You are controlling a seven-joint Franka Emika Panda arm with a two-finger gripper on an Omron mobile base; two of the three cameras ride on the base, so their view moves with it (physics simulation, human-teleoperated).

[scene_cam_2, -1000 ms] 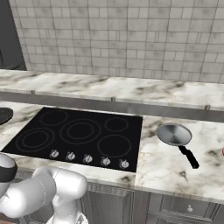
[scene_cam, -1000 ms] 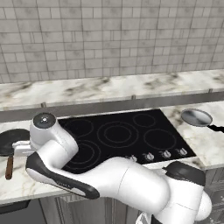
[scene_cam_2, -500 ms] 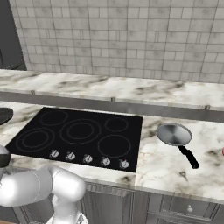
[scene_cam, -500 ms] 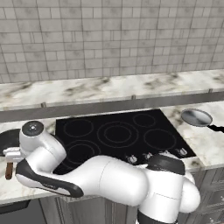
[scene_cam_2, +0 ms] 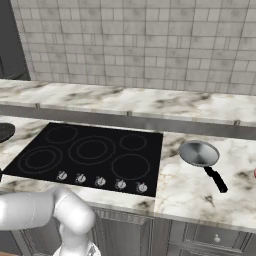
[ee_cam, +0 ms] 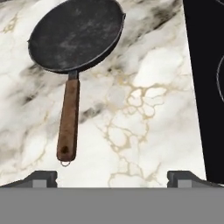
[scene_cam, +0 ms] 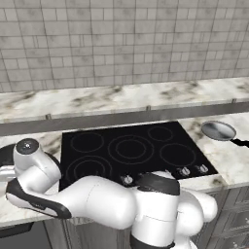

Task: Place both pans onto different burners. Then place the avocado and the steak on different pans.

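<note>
**Hand view: dark pan waits on the bench, nothing moved to the burners yet**

Hand view shows the dark pan (ee_cam: pixel 75 36) lying flat on the marble bench (ee_cam: pixel 144 118), its brown wooden handle (ee_cam: pixel 68 124) running down toward the camera. The fingers (ee_cam: pixel 112 177) stand wide apart with nothing between them, hovering above the bare marble just right of the handle's end and touching neither handle nor pan. The black edge of the cooktop (ee_cam: pixel 205 87) runs along the right of this view, so the pan sits on the bench just left of the glass.

In the left base view the arm reaches low to the left, and only a dark sliver of the pan (scene_cam: pixel 6 154) shows at the left edge behind the wrist. The cooktop (scene_cam: pixel 131 151) carries nothing on its burners (scene_cam: pixel 130 148). The silver pan (scene_cam: pixel 218 130) rests on the bench right of the cooktop; in the right base view it (scene_cam_2: pixel 199 153) lies there with its black handle pointing toward the near right.

By my reading, the task is at its very start: both pans are off the burners, and no step is done. The first grasp, on the dark pan's handle, looks to be in preparation. Both pans remain to be placed, then the avocado and steak, which I cannot make out with certainty.
</note>
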